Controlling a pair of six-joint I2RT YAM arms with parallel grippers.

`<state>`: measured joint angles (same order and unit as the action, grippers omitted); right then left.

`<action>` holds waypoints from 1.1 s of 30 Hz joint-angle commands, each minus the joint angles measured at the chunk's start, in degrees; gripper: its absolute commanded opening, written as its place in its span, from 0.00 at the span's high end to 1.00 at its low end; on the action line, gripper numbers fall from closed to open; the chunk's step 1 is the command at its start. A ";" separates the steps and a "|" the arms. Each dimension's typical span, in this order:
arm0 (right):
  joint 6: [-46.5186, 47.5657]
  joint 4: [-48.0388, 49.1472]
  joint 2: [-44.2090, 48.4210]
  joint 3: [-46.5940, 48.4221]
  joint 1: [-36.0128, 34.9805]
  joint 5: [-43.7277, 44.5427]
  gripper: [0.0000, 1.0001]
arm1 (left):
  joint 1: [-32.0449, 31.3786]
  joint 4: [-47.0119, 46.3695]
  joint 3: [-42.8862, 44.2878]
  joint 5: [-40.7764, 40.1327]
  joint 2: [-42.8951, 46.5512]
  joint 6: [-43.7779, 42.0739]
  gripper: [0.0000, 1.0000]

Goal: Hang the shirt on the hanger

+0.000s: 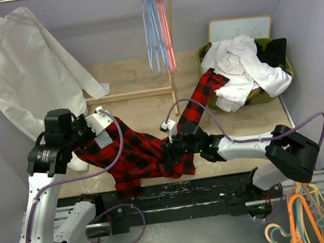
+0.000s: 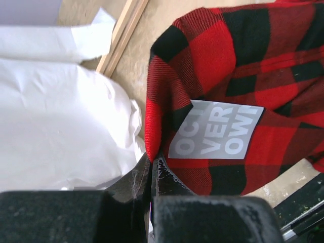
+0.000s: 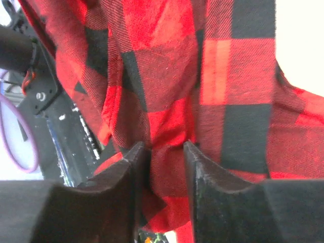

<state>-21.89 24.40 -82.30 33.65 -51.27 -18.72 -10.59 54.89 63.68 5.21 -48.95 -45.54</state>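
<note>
The red-and-black plaid shirt (image 1: pixel 142 151) hangs bunched between my two arms above the table, one sleeve (image 1: pixel 206 91) trailing toward the basket. My left gripper (image 1: pixel 94 142) is shut on the shirt's edge (image 2: pixel 152 159), just below its grey tag with white lettering (image 2: pixel 215 130). My right gripper (image 1: pixel 175 148) is partly open around a fold of the plaid cloth (image 3: pixel 166 152), with fabric filling the narrow gap between its fingers (image 3: pixel 202 172). The pink-red hanger (image 1: pixel 165 24) hangs on the rack at the back, beside light blue ones (image 1: pixel 149 20).
A large white garment (image 1: pixel 28 68) hangs at the left end of the wooden rack (image 1: pixel 128 95). A green basket (image 1: pixel 290 67) heaped with white clothes (image 1: pixel 242 68) stands at the back right. Orange hangers (image 1: pixel 301 210) lie at the near right corner.
</note>
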 commanded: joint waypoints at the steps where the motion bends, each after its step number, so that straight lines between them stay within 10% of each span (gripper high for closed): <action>1: -3.57 1.45 3.99 -3.24 -2.76 5.36 0.37 | 0.31 6.65 4.46 14.26 3.20 -6.88 1.00; 8: -1.47 10.51 15.59 -7.41 -2.47 16.91 0.00 | 0.33 19.78 -3.77 23.14 14.80 -35.40 1.00; 18: -0.95 26.29 -4.26 0.20 4.04 4.75 0.05 | 0.31 15.60 -7.79 23.55 26.11 -51.27 1.00; 30: -0.16 26.38 -15.75 7.32 6.94 -7.28 0.09 | 0.31 9.88 -8.34 23.26 29.44 -46.82 1.00; 33: -1.56 25.77 -17.26 8.74 7.15 -13.46 0.26 | 0.31 6.84 -9.88 22.61 30.03 -44.46 1.00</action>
<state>-22.72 47.62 -98.59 39.33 -44.21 -22.61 -10.52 68.36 55.20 26.20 -19.94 -92.58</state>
